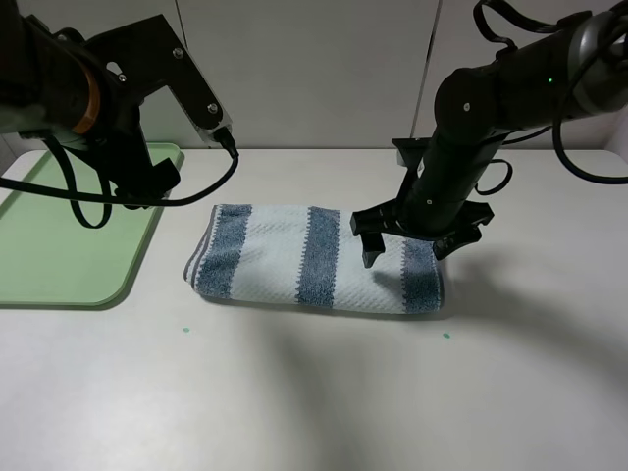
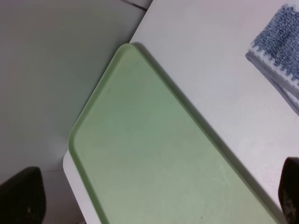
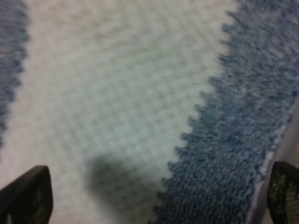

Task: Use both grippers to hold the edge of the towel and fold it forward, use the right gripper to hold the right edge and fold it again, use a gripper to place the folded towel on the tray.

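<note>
So the towel (image 1: pixel 314 257) is folded once into a long strip, lying flat on the table with wide blue-grey and white stripes running across it. It's waffle-textured, and you can see the thin grey hem (image 1: pixel 193 263) at its left end. The pale green tray (image 1: pixel 59 255) sits just off to the left of it, not touching, low rim, rounded corners. The right gripper (image 1: pixel 407 250) hangs over the towel's right end with its jaws spread wide and nothing in them. The left gripper (image 2: pixel 154 193) is up over the tray, also spread wide and holding nothing.
</note>
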